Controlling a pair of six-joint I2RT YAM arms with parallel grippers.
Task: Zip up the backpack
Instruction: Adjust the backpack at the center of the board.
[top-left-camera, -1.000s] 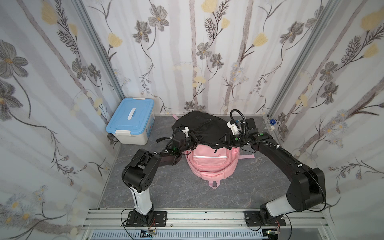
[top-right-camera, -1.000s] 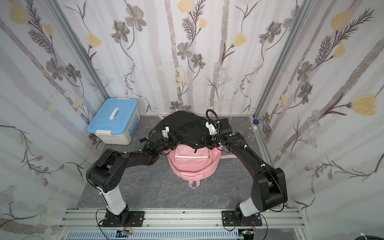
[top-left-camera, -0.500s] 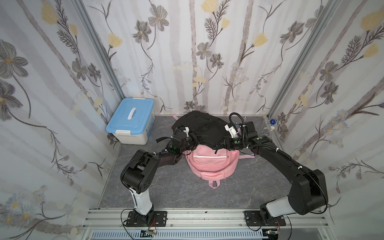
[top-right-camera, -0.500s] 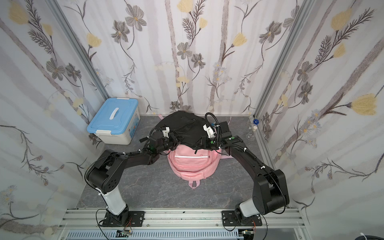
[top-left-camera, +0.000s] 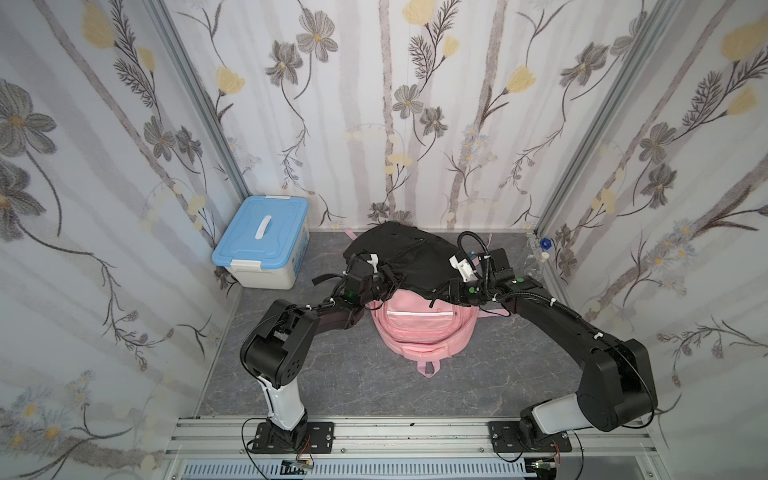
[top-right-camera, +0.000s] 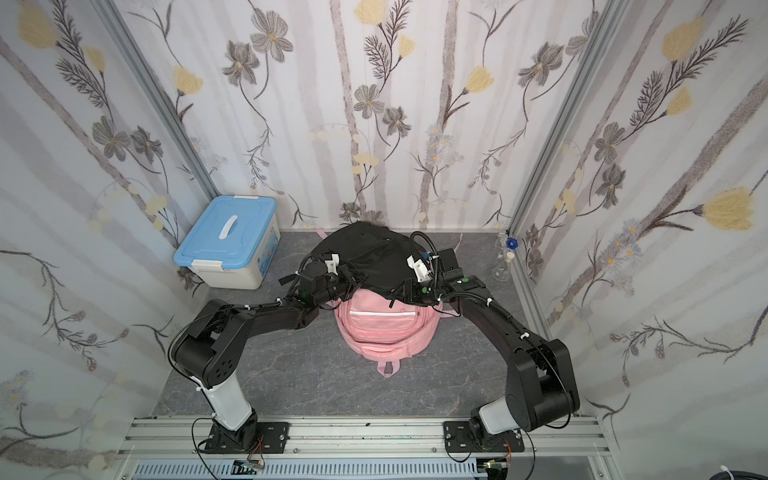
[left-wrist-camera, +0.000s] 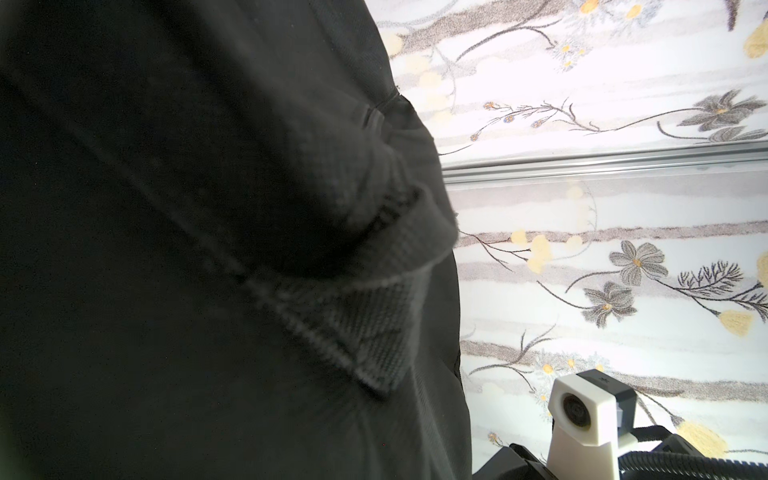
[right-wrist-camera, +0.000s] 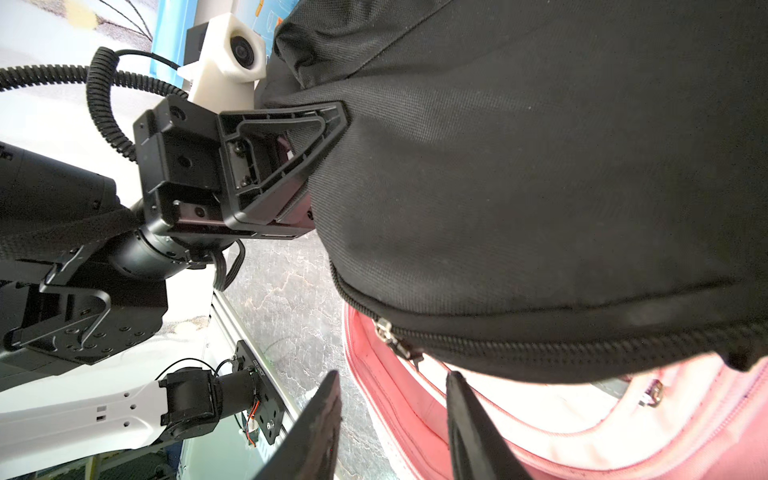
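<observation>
Backpack (right-wrist-camera: 540, 187): left gripper (right-wrist-camera: 328, 124) pinches its fabric; right gripper (right-wrist-camera: 392, 376) stands parted, so we centre the slider (right-wrist-camera: 384, 332) just ahead before closing.

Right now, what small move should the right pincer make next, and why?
Probably ease the right pincer forward and close on the zipper pull: it stands open just short of it, and the left pincer grips the black backpack.

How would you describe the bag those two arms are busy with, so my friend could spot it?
On the grey floor, by the middle of the back wall, two bags are stacked. It is the black backpack draped over the pink backpack; the left pincer grips its edge.
</observation>
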